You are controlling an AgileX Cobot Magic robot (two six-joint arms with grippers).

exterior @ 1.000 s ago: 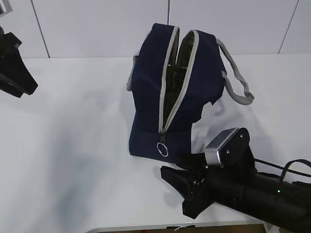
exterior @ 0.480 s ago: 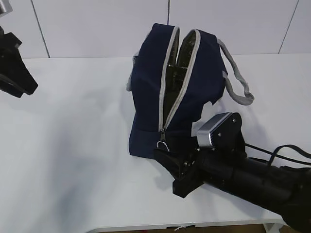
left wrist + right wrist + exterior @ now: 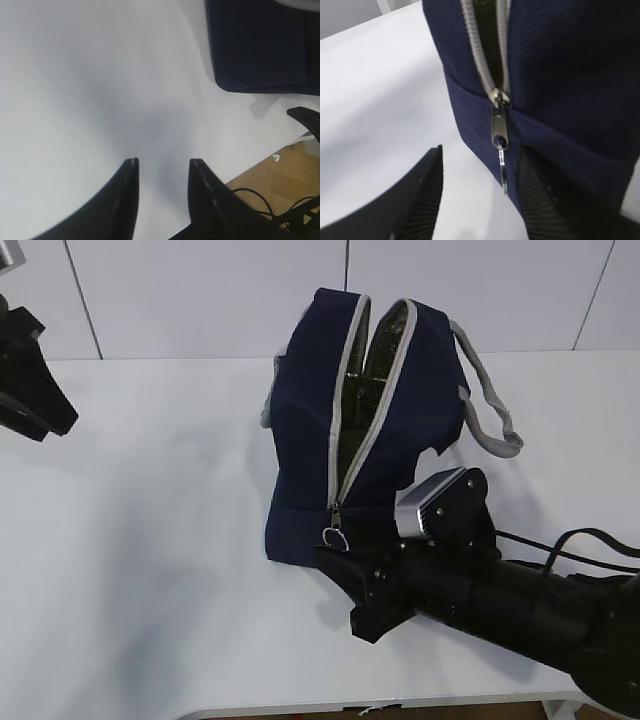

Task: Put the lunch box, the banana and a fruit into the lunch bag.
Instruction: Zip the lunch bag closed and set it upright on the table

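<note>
The navy lunch bag stands in the middle of the white table, its grey zipper part open at the top and dark inside. Its ring zipper pull hangs at the front bottom. My right gripper is open right at that pull. In the right wrist view the ring dangles between the fingers, close to the right-hand one, and the gripper grips nothing. My left gripper is open over bare table, far left of the bag. The lunch box, the banana and the fruit are out of view.
The grey webbing handle hangs off the bag's right side. The table's front edge lies just below my right arm. The left wrist view shows wooden floor and cables past that edge.
My right gripper has moved forward and left up to the bag's zipper pull, and the ring has tipped a little. The left arm has not moved.
</note>
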